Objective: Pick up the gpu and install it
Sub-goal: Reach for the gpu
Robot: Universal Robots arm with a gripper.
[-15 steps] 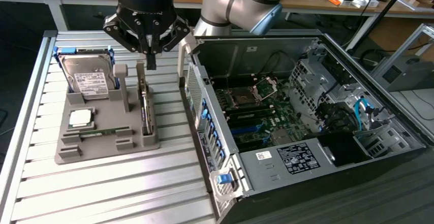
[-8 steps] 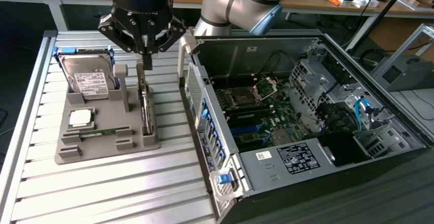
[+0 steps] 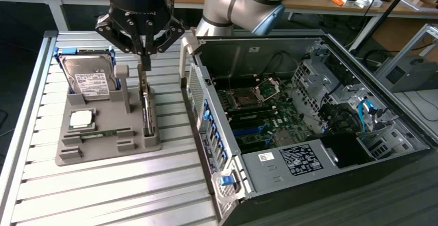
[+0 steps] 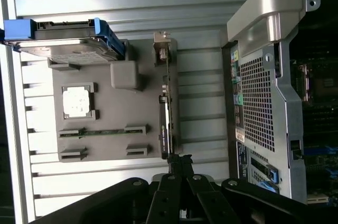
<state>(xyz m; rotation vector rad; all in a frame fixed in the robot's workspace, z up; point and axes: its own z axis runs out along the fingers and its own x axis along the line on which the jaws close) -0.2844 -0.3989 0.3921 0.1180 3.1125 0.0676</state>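
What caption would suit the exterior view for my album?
Closed gripper at the gpu standing edgewise in a gray holder beside an open computer case.

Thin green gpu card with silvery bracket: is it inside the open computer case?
No, the gpu stands on edge in the grey holder tray.

There's the gpu [image 3: 145, 108], standing upright on its long edge in the slot of the grey holder [image 3: 102, 146]: thin, dark-studded greenish board, silvery bracket [image 4: 162, 44] at one end, near the case [image 3: 198, 90].
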